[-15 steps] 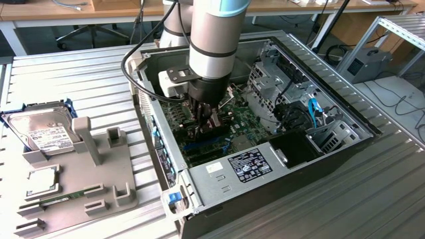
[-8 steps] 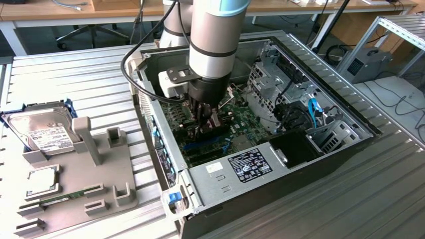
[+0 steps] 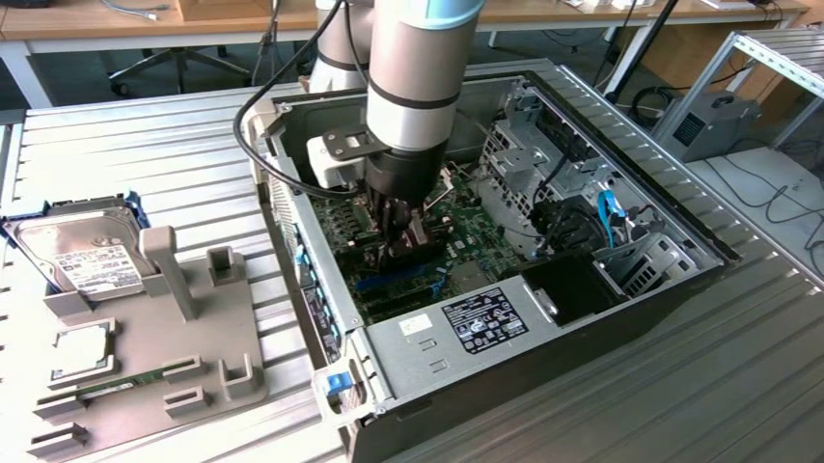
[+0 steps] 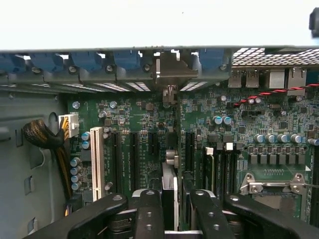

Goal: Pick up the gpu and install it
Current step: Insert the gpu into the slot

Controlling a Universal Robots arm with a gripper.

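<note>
In the exterior view, the gripper (image 3: 403,241) reaches down into the open computer case (image 3: 670,217) on the table (image 3: 154,164), its jaws partly closed on the gpu (image 3: 409,253), held edge-down just over the motherboard (image 3: 483,231). In the wrist view, the gpu (image 4: 169,191) stands on edge between the fingers (image 4: 149,214), its bracket (image 4: 169,69) lined up with the rear slot openings. Seating it well likely calls for keeping the card upright, square over the slot (image 4: 171,149), and pressing straight down.
</note>
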